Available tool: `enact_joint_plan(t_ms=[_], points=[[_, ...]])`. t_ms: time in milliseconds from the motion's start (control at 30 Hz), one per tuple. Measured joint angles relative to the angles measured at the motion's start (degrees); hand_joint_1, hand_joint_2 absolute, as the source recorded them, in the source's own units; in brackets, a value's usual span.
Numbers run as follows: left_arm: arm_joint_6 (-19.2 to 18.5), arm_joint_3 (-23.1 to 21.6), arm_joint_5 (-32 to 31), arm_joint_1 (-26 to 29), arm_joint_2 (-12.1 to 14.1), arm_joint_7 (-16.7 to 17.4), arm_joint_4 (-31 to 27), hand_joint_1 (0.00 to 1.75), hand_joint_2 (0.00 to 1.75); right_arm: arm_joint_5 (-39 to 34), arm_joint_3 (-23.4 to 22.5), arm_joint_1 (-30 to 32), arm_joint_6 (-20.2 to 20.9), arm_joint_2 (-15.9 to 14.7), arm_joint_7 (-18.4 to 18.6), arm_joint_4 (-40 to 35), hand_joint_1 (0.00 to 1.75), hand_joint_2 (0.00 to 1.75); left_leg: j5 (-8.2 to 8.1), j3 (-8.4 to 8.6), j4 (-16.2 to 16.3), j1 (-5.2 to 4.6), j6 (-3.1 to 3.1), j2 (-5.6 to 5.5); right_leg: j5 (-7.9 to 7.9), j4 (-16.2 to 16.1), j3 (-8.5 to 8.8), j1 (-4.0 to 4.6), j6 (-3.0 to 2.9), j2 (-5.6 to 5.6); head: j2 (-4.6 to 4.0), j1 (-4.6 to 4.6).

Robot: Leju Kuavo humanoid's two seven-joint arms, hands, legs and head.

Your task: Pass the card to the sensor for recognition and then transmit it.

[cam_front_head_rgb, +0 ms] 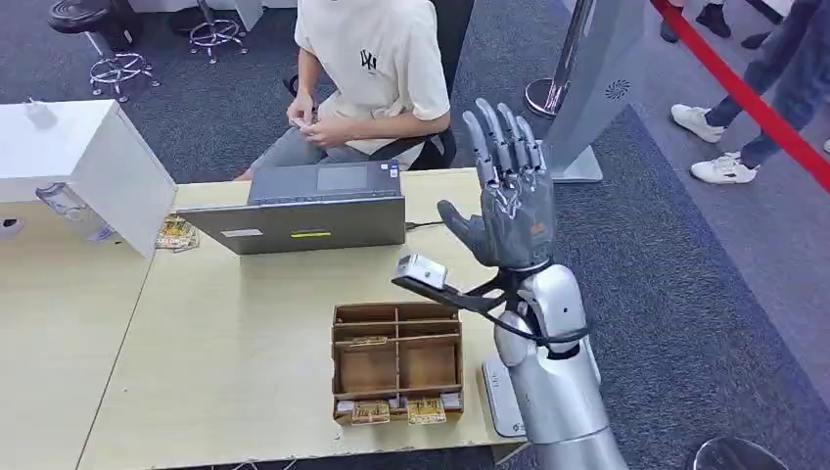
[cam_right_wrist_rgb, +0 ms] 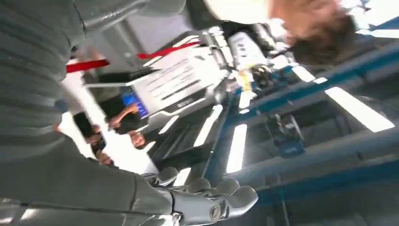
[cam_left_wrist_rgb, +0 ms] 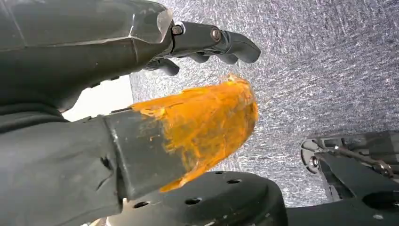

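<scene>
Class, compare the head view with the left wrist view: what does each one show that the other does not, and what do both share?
Head view alone: the right hand raised with fingers spread and holding nothing, the wooden card box on the table, a laptop, and a seated person. Left wrist view alone: the left hand, its thumb tip coated orange, holding nothing. Both share grey carpet.

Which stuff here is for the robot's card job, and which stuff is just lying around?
For the job:
- right hand, raised, fingers spread, holding nothing
- wooden box with cards along its front
- grey laptop on the table, probably connected to the sensor
- seated person

Just around:
- white box
- red rope
- stools
</scene>
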Motion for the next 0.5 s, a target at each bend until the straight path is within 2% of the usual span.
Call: enact_joint_plan(t_ms=[100,367,500], points=[[0.4,0.0,0.6,0.2,0.0,-0.2,0.0,0.00,0.00,-3.0,-0.6,4.9,0.0,2.0,-2.5,-4.0,0.00,1.75,0.00,-0.05,0.0,0.00,0.00,-0.01,-0.01,0.0,-0.06,-0.01,0.00,-0.01,0.00,0.04],[0.5,0.0,1.3,0.3,0.0,-0.4,0.0,0.00,0.00,-5.7,-1.5,7.8,0.0,2.0,-4.2,-9.0,0.00,1.75,0.01,-0.06,0.0,-0.03,0.01,0.04,0.02,0.0,-0.06,-0.02,0.01,0.00,0.00,0.02],[1.0,0.0,2.5,0.4,0.0,-0.6,0.0,0.00,0.00,-8.7,-0.8,13.1,0.0,1.8,-6.5,-13.1,0.00,1.75,-0.02,-0.10,0.0,-0.02,0.00,-0.01,0.00,0.0,-0.07,-0.01,0.01,-0.01,0.00,0.04]])
